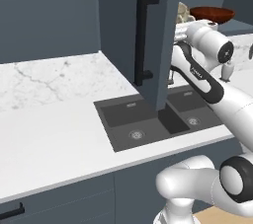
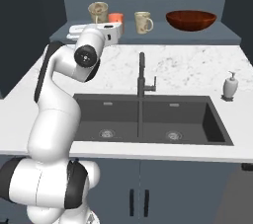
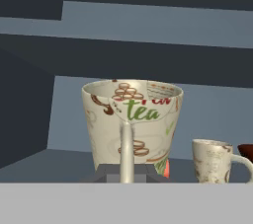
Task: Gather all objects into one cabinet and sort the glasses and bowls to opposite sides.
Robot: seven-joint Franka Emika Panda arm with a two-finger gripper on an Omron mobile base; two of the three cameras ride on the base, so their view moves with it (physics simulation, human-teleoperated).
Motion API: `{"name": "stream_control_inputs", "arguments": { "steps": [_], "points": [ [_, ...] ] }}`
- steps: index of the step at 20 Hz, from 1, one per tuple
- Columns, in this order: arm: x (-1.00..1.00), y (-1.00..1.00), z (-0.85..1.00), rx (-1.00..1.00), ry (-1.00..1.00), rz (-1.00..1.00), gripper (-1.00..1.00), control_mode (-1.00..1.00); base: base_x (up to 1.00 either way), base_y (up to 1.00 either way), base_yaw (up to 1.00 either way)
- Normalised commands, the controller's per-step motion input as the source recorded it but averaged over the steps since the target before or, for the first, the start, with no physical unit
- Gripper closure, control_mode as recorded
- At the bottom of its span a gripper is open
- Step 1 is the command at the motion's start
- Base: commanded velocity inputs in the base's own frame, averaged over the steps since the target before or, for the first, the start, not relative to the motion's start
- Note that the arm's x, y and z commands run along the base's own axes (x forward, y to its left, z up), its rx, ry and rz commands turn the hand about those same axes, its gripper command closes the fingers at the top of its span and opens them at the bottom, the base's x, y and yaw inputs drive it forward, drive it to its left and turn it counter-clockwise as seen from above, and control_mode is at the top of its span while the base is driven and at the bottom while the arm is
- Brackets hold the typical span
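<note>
Cream mug [image 3: 131, 127] just ahead of the gripper [image 3: 126, 176], on the cabinet shelf [image 2: 163, 35] far left; orange mug [image 2: 115, 18] just behind. Risk: knocking it.

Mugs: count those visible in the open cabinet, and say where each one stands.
3. A cream mug at the shelf's left is just ahead of the gripper, an orange mug stands just behind it, and a second cream mug stands mid-shelf, left of the bowl.
</note>
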Motion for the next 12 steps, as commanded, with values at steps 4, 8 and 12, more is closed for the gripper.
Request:
{"name": "stream_control_inputs", "arguments": {
  "steps": [4, 8, 12],
  "points": [
    [0.00, 0.00, 0.00, 0.00, 0.00, 0.00, 1.00, 1.00, 0.34, 0.00, 0.00],
    [0.00, 0.00, 0.00, 0.00, 0.00, 0.00, 1.00, 1.00, 0.14, 0.00, 0.02],
    [0.00, 0.00, 0.00, 0.00, 0.00, 0.00, 1.00, 1.00, 0.07, 0.00, 0.01]
  ]
}}
